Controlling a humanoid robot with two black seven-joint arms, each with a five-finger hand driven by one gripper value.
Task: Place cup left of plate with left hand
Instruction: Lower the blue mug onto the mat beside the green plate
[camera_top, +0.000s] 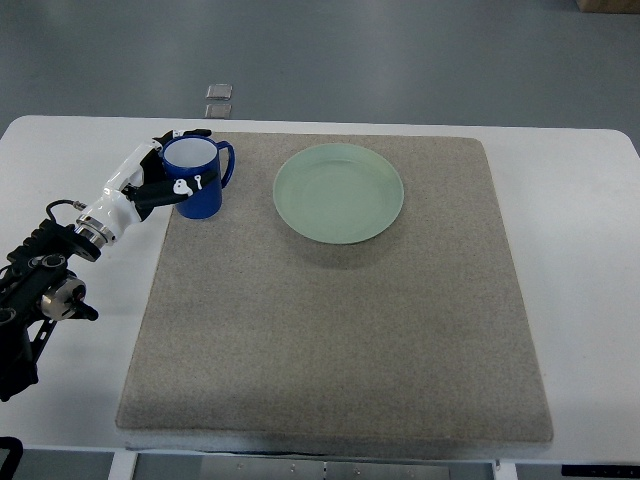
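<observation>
Spanning most of the view, a white table (580, 260) carries a large grey felt mat (330, 330), and on the far part of that mat sits a pale green plate (339, 192), round, shallow and bare. Left of the plate, near the mat's far left corner, stands a dark blue cup (197, 178), upright, its mouth open to the camera and its loop handle turned toward the plate. Between cup and plate there is a clear strip of mat, so the two are apart, not touching.

The left hand (160, 180), white and black, reaches in from the left edge and is wrapped around the cup's left side, its fingers (185, 186) curled across the front wall in a grip. The right hand is not in view.

Judging from this, the cup already stands in the right spot, and the step in hand looks like the set-down and release. Done well, that means making sure the base is flat on the mat before the fingers loosen, then opening them evenly and drawing the hand straight back to the left, so no fingertip drags the wall or tips the cup. Whether the base is fully seated cannot be told from above.

Smallest, two little grey squares (218, 100) lie on the floor beyond the table.
</observation>
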